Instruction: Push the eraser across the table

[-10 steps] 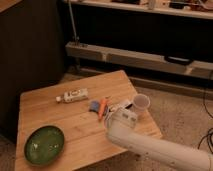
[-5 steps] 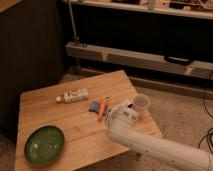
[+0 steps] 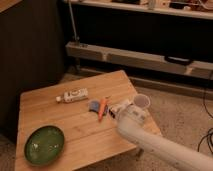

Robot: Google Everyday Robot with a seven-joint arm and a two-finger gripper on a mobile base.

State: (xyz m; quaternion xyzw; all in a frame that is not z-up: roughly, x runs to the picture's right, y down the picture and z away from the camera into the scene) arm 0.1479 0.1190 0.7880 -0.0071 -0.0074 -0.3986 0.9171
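On the light wooden table (image 3: 60, 120), my gripper (image 3: 116, 110) reaches in from the lower right on a white arm and is shut, low over the top just right of the orange stick. The eraser (image 3: 122, 105), a small dark bar with pale markings, lies right at the gripper's tip, between it and the orange stick. The gripper hides most of it. I cannot tell whether the two touch.
A thin orange stick (image 3: 102, 107) and a small blue flat piece (image 3: 93, 105) lie just left of the gripper. A white bottle (image 3: 73, 95) lies farther left and a green plate (image 3: 45, 145) sits at the near left corner. A white cup (image 3: 142, 101) stands by the right edge.
The arm's wrist has shifted toward the far side of the table. The objects on the table have not visibly moved.
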